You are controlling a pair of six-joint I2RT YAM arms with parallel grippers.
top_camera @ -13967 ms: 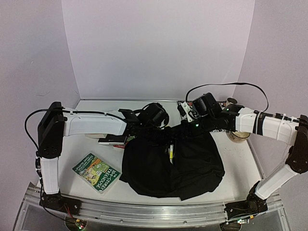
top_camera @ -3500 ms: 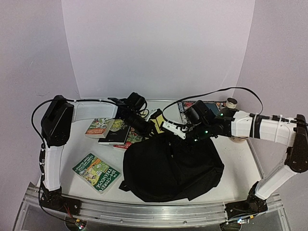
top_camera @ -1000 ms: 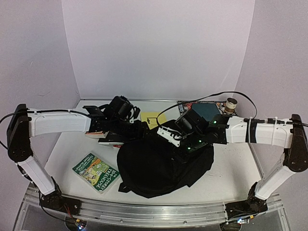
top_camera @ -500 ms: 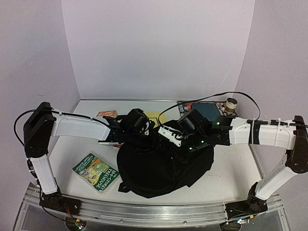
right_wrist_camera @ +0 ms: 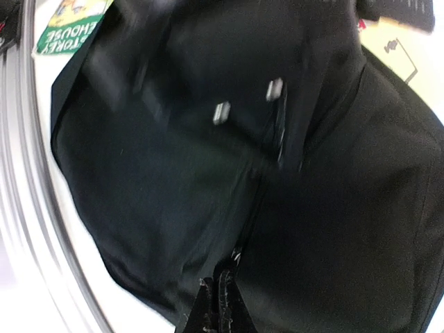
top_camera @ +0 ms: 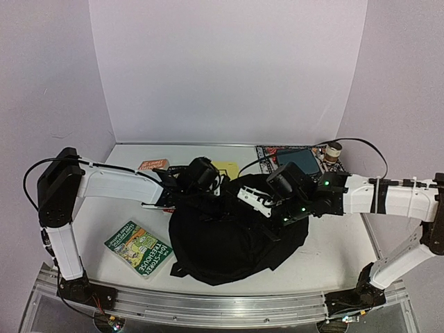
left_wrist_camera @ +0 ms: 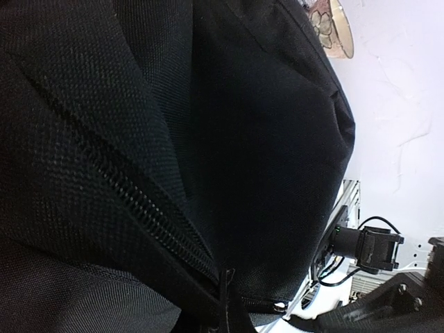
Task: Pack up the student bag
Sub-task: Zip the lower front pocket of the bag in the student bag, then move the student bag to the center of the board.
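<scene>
The student bag (top_camera: 236,239), a big soft black backpack, lies slumped in the middle of the table. My left gripper (top_camera: 216,201) is at its upper left edge. In the left wrist view it (left_wrist_camera: 226,305) is shut on a fold of black fabric beside the zipper (left_wrist_camera: 132,208). My right gripper (top_camera: 269,211) is on the bag's upper right part. The right wrist view shows it (right_wrist_camera: 218,300) shut on the bag's fabric at a seam, with two metal zipper pulls (right_wrist_camera: 222,112) further along. The bag's inside is hidden.
A green book (top_camera: 139,248) lies at the front left, and an orange book (top_camera: 153,165) at the back left. A yellow pad (top_camera: 225,168) sits behind the bag. A teal book (top_camera: 300,161) on a magazine and a small roll (top_camera: 334,150) are at the back right.
</scene>
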